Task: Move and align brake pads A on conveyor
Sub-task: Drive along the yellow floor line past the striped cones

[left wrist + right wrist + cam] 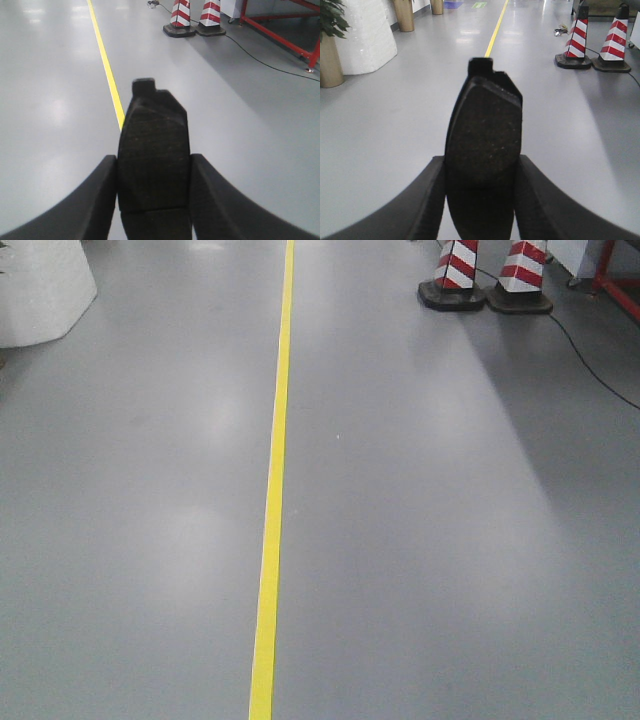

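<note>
One brake pad [152, 135] sits clamped in the left claw [154, 161], another pad [484, 125] in the right claw [482, 161].

Cannot see the lower end of the dark grey flat brake pad [154, 150] in the left wrist view; runs off the bottom edge. Cropped there too: roots of the black curved fingers [95, 200] of the left gripper [154, 162]. Hides a stretch of the yellow floor line [106, 65]. Same in the right wrist view for the 2nd dark speckled brake pad [484, 135] and black fingers [422, 200] of the right gripper [482, 162]. Front view, cut by the top edge: 2 red-and-white striped cones [458, 268]; by the left edge: white rounded block [35, 285].
</note>
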You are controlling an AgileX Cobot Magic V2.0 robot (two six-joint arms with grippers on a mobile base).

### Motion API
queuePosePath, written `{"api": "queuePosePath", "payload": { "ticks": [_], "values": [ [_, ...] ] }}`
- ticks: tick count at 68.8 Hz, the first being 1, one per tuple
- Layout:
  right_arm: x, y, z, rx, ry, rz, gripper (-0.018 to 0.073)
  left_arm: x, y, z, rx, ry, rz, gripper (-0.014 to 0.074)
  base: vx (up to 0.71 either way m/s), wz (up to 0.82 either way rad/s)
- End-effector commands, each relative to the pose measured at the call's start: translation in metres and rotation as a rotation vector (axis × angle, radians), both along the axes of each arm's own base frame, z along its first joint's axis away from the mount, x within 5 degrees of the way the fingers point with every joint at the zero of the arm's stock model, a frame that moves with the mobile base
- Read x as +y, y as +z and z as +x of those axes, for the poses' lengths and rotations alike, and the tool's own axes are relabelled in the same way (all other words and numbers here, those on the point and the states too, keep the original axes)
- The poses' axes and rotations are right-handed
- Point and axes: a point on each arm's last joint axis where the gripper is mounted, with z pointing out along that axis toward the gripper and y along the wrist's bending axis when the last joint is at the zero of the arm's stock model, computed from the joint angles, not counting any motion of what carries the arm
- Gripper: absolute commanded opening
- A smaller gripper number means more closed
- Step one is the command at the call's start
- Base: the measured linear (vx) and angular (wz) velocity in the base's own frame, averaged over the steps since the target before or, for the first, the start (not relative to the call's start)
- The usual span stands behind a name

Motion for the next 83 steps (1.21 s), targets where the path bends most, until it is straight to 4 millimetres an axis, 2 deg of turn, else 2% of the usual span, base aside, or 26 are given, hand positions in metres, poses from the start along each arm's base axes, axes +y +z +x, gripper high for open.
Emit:
{"api": "queuePosePath", "payload": {
  "ticks": [1, 83],
  "values": [
    [-0.0001, 0.0167, 0.001, -0.112, -0.005, 0.007, -0.0002, -0.0016, 0.015, 0.0016, -0.104, -0.017, -0.028, -0.0006, 0.79, -0.01],
    [-0.0001, 0.0167, 0.001, -0.112, -0.005, 0.007, -0.0002, -0.0016, 0.0151, 0.0016, -0.105, -0.017, -0.028, -0.0006, 0.83, -0.03]
  ]
}}
